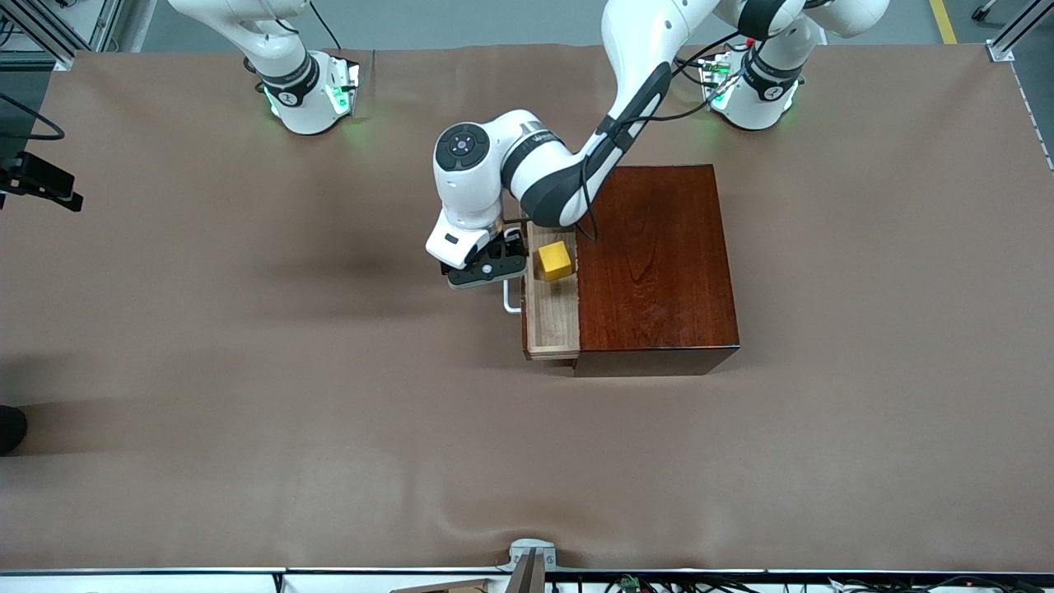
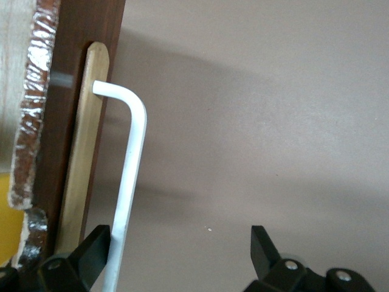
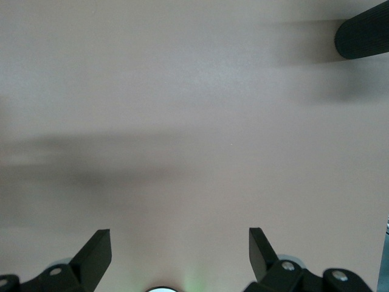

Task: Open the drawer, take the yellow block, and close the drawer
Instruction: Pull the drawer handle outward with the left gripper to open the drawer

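Front view: the wooden box [image 1: 659, 263] sits on the brown table [image 1: 247, 412] near the left arm's base. The drawer [image 1: 550, 317] is pulled partway out of the box toward the right arm's end of the table, light-wood floor exposed. The yellow block [image 1: 555, 260] lies inside the open drawer, in the part farther from the front camera, close to the box's edge. The left arm reaches from its base over the box corner; the left gripper [image 1: 487, 269] is just beside the drawer front, at the white handle [image 1: 511, 298], whose lower end shows under the gripper. The right arm waits at its base; its gripper shows at the left edge of the picture.

Left wrist view: left gripper [image 2: 180, 252] fingers spread wide. The white handle [image 2: 129, 176] runs between them, close against one fingertip [image 2: 96, 246] and well apart from the other. Drawer front [image 2: 82, 152] and a sliver of yellow block [image 2: 9, 225] at the picture's edge.

Right wrist view: right gripper [image 3: 180, 252] fingers spread apart, nothing between them, over bare table [image 3: 194, 121]. A dark ribbed object [image 3: 364, 36] in one corner, cannot identify
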Robot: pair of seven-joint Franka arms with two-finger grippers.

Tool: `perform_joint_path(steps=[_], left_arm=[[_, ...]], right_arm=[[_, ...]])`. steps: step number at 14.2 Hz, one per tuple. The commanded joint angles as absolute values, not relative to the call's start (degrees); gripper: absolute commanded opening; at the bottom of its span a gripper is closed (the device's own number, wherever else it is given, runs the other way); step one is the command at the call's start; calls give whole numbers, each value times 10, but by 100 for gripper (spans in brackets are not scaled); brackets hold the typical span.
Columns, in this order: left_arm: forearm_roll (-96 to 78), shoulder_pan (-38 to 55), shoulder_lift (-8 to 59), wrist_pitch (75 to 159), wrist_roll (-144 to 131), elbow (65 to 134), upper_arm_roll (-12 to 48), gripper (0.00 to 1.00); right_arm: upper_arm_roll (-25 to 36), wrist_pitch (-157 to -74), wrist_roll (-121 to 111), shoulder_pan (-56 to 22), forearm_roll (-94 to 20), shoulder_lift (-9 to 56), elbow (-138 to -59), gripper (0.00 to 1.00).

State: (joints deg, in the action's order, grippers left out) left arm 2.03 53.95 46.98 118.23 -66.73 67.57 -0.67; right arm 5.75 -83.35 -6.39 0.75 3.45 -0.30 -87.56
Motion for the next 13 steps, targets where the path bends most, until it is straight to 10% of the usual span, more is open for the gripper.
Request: perform_joint_path(steps=[1,13], left_arm=[[3,546,493,1208,-652,616,-6,100],[5,547,485,1208,-640,616,-11,100]], right_arm=[[50,-828,-65,16,45,2,-864,100],[50,-827,-63,17,45,2,-864,100]])
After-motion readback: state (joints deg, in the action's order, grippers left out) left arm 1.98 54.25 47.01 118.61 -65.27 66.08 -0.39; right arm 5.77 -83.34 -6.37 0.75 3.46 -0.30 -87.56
